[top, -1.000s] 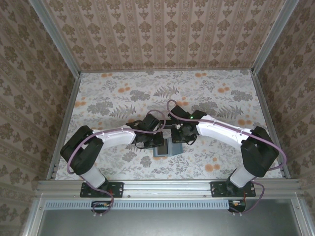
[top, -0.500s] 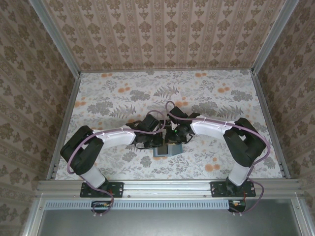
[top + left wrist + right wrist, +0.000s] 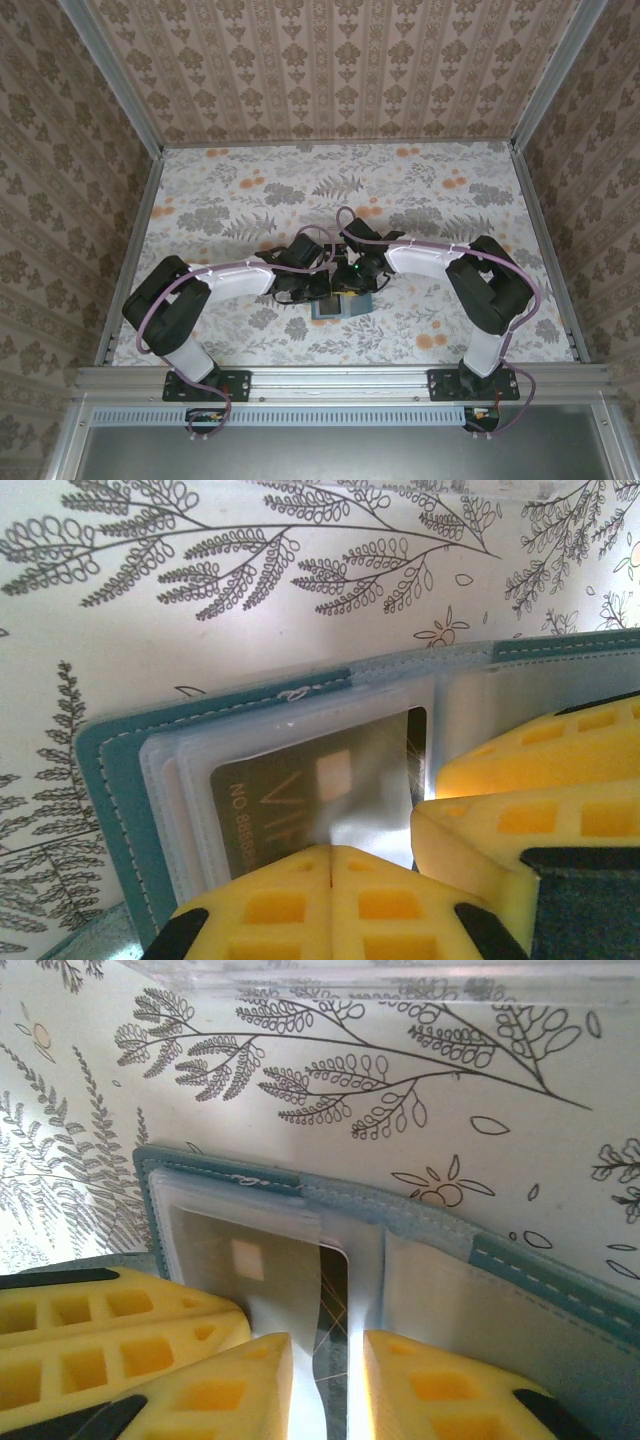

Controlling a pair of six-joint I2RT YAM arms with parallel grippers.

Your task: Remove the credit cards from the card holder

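Left hand (image 3: 330, 872) closed, atop card holder (image 3: 102, 765)

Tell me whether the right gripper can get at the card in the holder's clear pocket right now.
Probably yes: the right gripper stands open astride the exposed edge of the card, while the shut left gripper rests on the card holder beside it.

Walls (image 3: 330, 60): beige damask wallpaper, three sides
Tabletop (image 3: 230, 200): white print, grey ferns, orange flowers
Rails (image 3: 340, 380): aluminium, edging
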